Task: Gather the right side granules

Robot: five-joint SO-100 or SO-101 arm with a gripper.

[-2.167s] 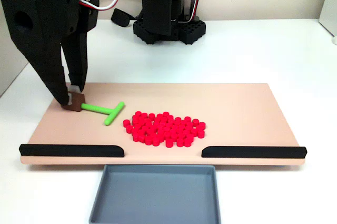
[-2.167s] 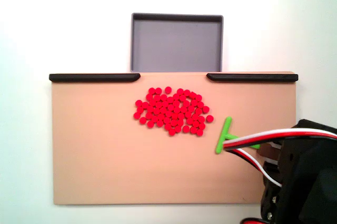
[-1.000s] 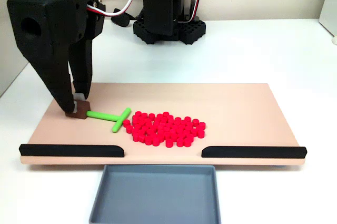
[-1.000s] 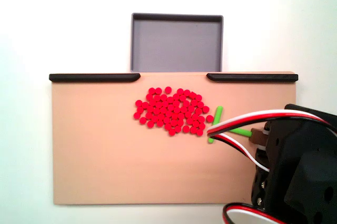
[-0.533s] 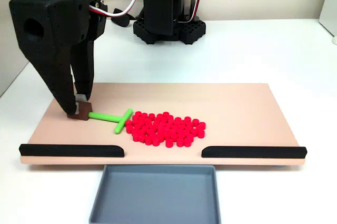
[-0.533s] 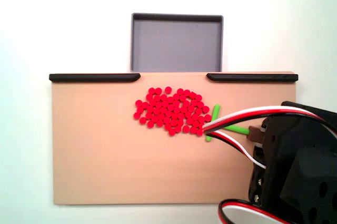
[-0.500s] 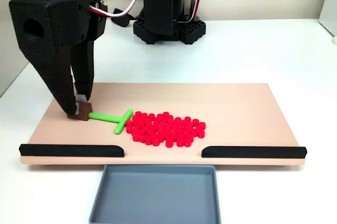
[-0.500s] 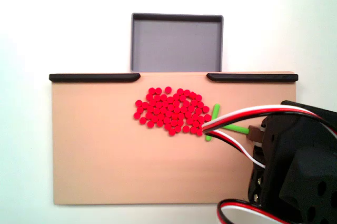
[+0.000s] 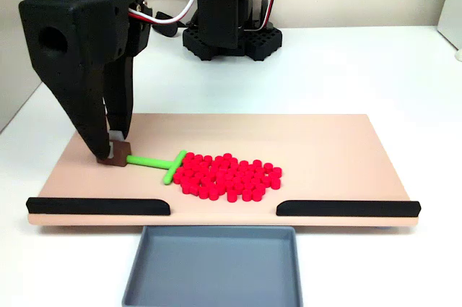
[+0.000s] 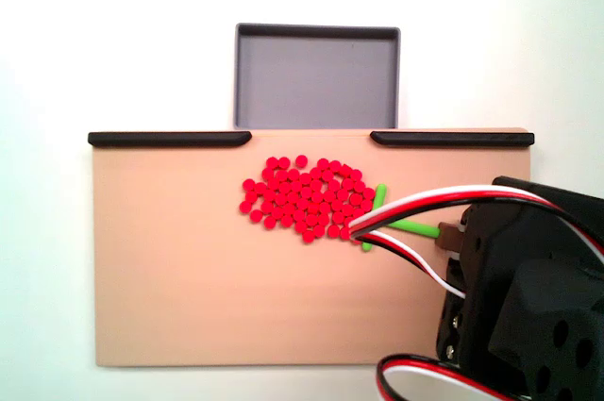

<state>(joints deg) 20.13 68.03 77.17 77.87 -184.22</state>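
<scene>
Table: white top carrying everything; the arm's black base stands near its far edge in the front-facing fixed view.
Board: tan slab lying flat on the table, with two black rails along its near edge and a gap between them.
Arm and gripper: black, coming down over the board's left end in the front-facing fixed view; the fingers are closed on a small brown block at the tail of the pusher's stem.
Tray: grey, shallow, on the table just outside the gap between the rails.
Granules: red pellets in one loose patch near the board's middle, toward the railed edge, in line with the gap.
Pusher: green T, its stem toward the gripper and its crossbar touching the patch's left edge.
Handling: I judge the pellets light, hard and free to roll or scatter, too small to pinch one by one; better moved as a heap by the crossbar, low and slow, so none slip round its ends.
Hidden: in the top-down fixed view the arm and its red, white and black wires cover the board's lower right corner and cross the pusher; whether stray pellets lie beneath cannot be told.
</scene>
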